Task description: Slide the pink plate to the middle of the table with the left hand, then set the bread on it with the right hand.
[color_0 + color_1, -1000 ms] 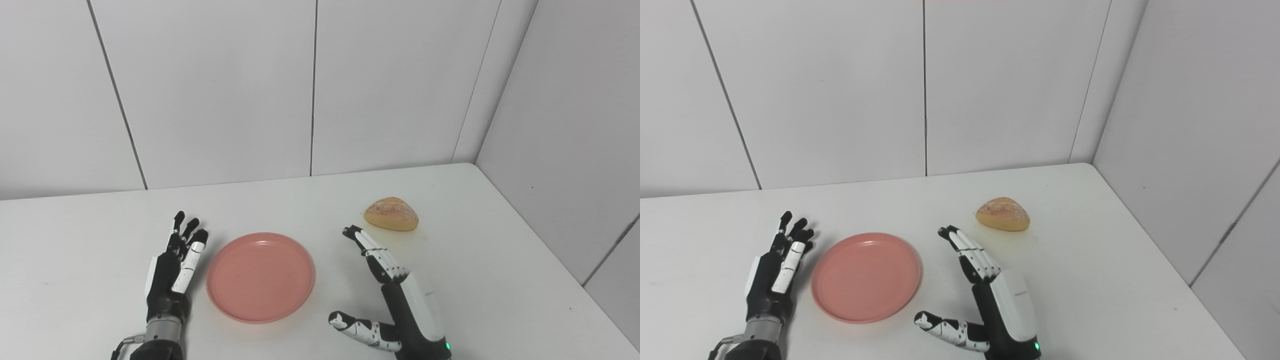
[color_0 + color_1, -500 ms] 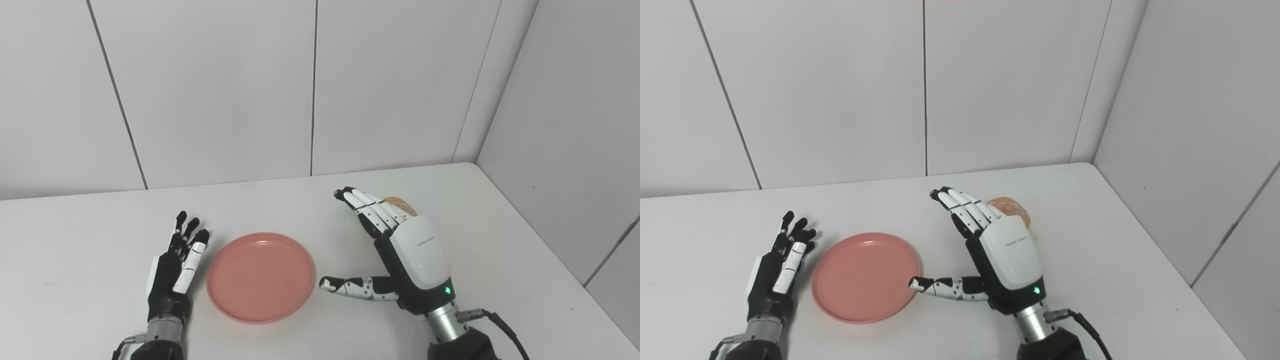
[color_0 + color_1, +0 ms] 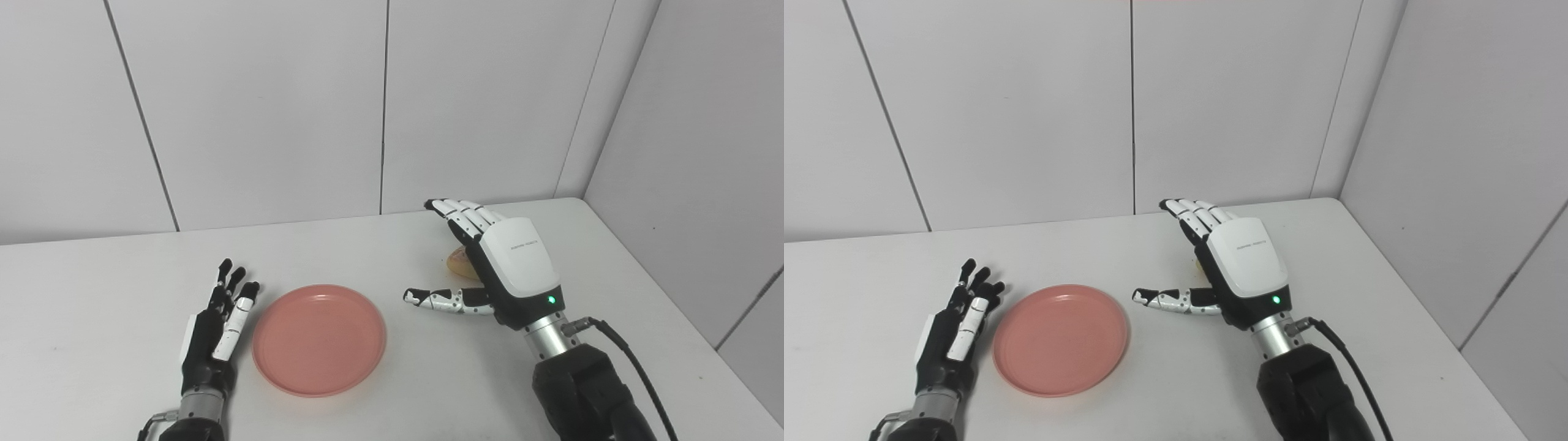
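Observation:
The pink plate [image 3: 319, 339] lies flat on the white table [image 3: 92, 288], left of middle. My left hand [image 3: 214, 334] rests open just beside the plate's left rim, fingers straight and pointing away. My right hand [image 3: 496, 263] hovers open above the bread [image 3: 456, 261], palm down, thumb stretched out to the left. Only a small tan edge of the bread shows under the palm; the rest is hidden by the hand. In the right eye view the bread [image 3: 1198, 266] is barely visible.
White wall panels [image 3: 275, 110] close off the table's back, and a side wall [image 3: 704, 153] runs along its right edge. My right forearm with its black cable [image 3: 618, 343] comes in from the lower right.
My right hand has moved up and away from the front edge to above the bread, covering most of it. The left hand and the plate have stayed where they were.

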`<state>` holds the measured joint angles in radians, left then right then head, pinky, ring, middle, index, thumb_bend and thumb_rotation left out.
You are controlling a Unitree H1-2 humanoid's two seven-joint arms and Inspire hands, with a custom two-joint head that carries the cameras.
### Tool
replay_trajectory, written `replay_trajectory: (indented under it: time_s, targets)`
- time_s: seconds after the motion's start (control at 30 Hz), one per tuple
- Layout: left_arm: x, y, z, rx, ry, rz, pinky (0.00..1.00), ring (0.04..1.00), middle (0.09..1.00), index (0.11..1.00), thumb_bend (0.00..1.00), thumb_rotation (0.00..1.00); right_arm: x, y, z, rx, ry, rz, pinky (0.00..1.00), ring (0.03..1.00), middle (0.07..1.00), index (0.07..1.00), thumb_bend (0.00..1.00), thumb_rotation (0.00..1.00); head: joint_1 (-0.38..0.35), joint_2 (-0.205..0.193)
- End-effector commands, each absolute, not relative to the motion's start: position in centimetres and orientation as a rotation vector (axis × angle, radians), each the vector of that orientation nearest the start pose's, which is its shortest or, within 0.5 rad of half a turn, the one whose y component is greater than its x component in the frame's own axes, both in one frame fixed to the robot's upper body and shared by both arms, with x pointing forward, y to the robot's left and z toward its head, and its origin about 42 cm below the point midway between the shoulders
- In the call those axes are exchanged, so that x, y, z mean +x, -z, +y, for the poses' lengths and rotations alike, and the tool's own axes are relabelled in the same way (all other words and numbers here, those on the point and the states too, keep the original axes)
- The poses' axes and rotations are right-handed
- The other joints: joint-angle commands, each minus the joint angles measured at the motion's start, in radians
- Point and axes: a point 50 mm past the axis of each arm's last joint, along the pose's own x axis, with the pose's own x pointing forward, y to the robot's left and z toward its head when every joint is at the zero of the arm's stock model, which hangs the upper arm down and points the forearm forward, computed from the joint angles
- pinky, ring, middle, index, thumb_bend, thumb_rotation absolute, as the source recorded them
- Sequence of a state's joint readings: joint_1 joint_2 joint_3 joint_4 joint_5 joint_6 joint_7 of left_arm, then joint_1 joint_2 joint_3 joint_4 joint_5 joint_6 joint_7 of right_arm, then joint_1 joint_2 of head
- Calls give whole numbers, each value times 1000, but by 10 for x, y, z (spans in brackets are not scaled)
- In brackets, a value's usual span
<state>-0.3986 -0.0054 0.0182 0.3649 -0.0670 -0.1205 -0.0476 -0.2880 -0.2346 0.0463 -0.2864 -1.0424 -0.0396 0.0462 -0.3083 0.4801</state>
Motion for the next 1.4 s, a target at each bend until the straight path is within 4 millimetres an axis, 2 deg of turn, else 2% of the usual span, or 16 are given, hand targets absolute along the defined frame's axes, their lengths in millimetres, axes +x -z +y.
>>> replay_trajectory:
  time_s: [0.0, 0.6, 0.93, 1.1, 1.37]
  targets:
    - [394, -111, 177, -76, 129, -73, 916, 874, 973, 1000, 746, 688, 346, -282, -237, -1273, 174, -610, 789, 845, 852, 821, 818, 949, 0, 2]
    - [394, -109, 177, -67, 130, -60, 906, 864, 963, 1000, 758, 697, 399, -283, -268, -1378, 169, -480, 904, 887, 868, 832, 839, 976, 7, 3]
    - [393, -107, 177, -66, 128, -51, 907, 865, 959, 1000, 759, 704, 431, -290, -283, -1373, 141, -437, 684, 815, 827, 794, 840, 892, 16, 6]
    - [393, -108, 176, -64, 127, -50, 897, 863, 962, 1000, 757, 707, 445, -291, -290, -1395, 130, -401, 666, 814, 825, 799, 844, 904, 22, 2]
    - [396, -113, 180, -65, 121, -62, 893, 855, 962, 1000, 783, 703, 463, -280, -296, -1361, 128, -333, 662, 817, 828, 795, 851, 879, 23, -1]
